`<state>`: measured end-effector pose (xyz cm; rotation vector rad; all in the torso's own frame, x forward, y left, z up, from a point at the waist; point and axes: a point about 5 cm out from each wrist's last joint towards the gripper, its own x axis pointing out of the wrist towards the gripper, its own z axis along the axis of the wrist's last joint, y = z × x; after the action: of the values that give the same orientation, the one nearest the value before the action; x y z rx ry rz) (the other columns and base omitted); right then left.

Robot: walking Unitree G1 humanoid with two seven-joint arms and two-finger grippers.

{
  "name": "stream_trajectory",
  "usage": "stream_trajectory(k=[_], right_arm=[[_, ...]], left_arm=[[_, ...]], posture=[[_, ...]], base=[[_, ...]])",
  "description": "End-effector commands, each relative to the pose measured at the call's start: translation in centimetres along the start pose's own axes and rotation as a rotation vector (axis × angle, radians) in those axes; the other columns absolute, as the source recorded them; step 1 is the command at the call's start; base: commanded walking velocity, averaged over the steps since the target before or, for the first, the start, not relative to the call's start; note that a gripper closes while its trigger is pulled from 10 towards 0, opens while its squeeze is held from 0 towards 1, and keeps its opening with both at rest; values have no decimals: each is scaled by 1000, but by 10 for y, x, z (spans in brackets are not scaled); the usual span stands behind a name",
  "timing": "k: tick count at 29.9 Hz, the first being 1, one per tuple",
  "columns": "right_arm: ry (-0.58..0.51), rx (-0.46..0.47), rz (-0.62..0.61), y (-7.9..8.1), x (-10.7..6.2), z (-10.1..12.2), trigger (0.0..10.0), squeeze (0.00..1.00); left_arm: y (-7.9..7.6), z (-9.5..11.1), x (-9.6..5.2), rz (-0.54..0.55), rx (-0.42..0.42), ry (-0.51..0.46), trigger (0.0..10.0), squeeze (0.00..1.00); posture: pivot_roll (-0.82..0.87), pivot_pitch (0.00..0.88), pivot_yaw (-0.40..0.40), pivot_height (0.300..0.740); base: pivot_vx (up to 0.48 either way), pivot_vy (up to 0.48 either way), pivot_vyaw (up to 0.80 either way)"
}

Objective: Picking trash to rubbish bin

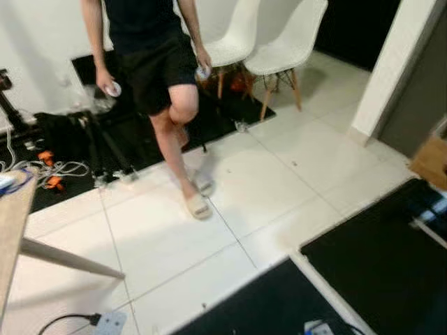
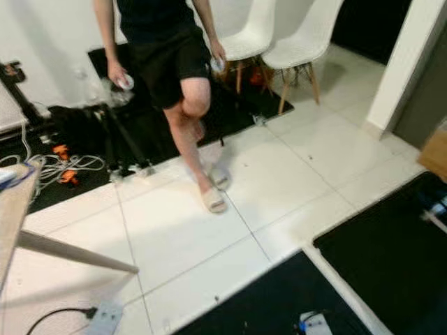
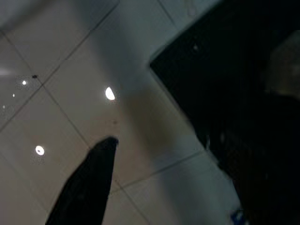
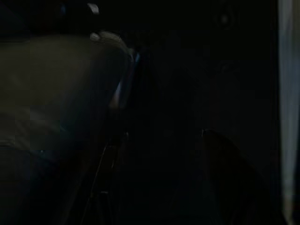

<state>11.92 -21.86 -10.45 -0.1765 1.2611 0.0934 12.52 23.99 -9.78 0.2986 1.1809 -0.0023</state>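
Small pale controllers sit in a person's two hands, across the white tiled floor (image 1: 174,237) from you.
Your left gripper (image 3: 89,187) hangs over the tiles, one black finger visible; grip state unreadable; right wrist view too dark; no legible writing.

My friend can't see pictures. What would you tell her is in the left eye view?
A person in black shorts and sandals stands on a white tiled floor, holding a small pale object in each hand. Behind stand two white chairs; cables lie to the left and black mats lower right.
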Motion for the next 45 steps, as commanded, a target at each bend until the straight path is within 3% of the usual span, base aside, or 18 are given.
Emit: stream_trajectory(k=[1,19,25,30,45], right_arm=[[15,0,12,4,0,-5,10000,0],[13,-5,15,5,1,-4,10000,0],[3,-44,-12,3,0,-3,10000,0],[9,-38,-25,2,0,-4,10000,0],[19,-37,-15,5,0,-10,10000,0]], left_arm=[[0,2,0,2,3,-9,10000,0],[5,2,0,14,1,-2,10000,0],[8,-1,-1,7,-2,0,10000,0],[8,-4,-1,-22,33,7,10000,0],[15,-26,-5,-27,30,47,10000,0]], posture=[[34,51,36,740],[19,52,41,740],[19,46,26,740],[21,56,25,740],[22,76,29,740]], base=[[0,0,638],[0,0,638],[0,0,642],[0,0,0],[0,-265,0]])
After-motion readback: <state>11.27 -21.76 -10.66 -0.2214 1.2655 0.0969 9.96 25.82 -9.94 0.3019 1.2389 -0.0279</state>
